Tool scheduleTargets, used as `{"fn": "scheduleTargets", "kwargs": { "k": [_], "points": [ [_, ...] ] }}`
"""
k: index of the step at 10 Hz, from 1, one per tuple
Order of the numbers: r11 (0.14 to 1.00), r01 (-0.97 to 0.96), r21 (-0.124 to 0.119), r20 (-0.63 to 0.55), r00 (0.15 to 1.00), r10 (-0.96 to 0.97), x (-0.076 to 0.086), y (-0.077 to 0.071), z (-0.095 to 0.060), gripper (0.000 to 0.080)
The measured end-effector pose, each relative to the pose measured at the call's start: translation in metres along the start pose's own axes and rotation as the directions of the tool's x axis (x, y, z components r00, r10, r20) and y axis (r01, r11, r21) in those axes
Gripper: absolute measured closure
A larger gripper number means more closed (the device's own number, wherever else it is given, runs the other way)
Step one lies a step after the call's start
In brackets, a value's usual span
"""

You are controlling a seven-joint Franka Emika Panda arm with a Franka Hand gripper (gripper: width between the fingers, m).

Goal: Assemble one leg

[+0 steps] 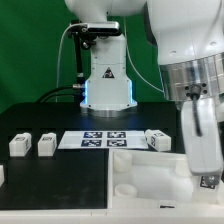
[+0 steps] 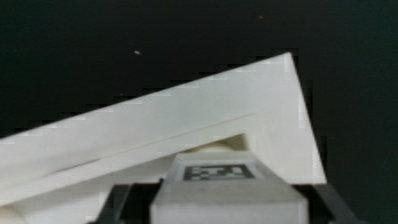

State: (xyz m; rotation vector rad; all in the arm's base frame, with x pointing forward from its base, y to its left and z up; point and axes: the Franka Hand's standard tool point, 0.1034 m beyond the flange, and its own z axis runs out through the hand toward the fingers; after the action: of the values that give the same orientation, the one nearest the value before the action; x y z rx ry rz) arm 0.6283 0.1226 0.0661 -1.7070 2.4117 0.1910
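Gripper point(image 2: 214, 190) pinching 1 leg point(image 2: 217, 172) over tray point(image 2: 160, 120) corner; screwing under way, 3 legs point(image 1: 20, 144) idle.

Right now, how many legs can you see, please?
4: one leg in the gripper, two at the exterior view's left, one right of the marker board; others may be hidden.

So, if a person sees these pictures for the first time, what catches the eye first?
In the exterior view, the arm's big white gripper fills the right edge, low over the large white tray. Behind lies the marker board, with loose legs on the black table toward the left. In the wrist view, a tagged leg sits between the fingers.
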Motion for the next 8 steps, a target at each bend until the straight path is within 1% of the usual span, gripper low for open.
{"fn": "scheduleTargets", "kwargs": {
  "k": [1, 2, 3, 4, 5, 6, 7, 8],
  "points": [
    [0.999, -0.032, 0.004, -0.005, 0.999, 0.032, 0.0011, -0.0006, -0.0002, 0.0505],
    [0.995, -0.096, 0.015, -0.013, 0.995, 0.096, 0.0026, -0.0022, -0.0014, 0.0505],
    [0.993, -0.114, 0.019, -0.018, 0.993, 0.115, 0.0039, -0.0025, -0.0020, 0.0504],
    [0.992, -0.126, 0.015, -0.008, 0.992, 0.126, 0.0012, -0.0009, -0.0009, 0.0440],
    [0.995, -0.103, 0.014, -0.008, 0.995, 0.103, 0.0008, -0.0005, -0.0007, 0.0263],
    [0.995, -0.102, 0.014, -0.008, 0.995, 0.103, 0.0007, -0.0005, -0.0007, 0.0263],
    [0.995, -0.101, 0.014, -0.008, 0.995, 0.101, 0.0006, -0.0003, -0.0006, 0.0163],
    [0.995, -0.097, 0.015, -0.007, 0.995, 0.097, 0.0001, -0.0001, -0.0013, 0.0163]
  ]
}}
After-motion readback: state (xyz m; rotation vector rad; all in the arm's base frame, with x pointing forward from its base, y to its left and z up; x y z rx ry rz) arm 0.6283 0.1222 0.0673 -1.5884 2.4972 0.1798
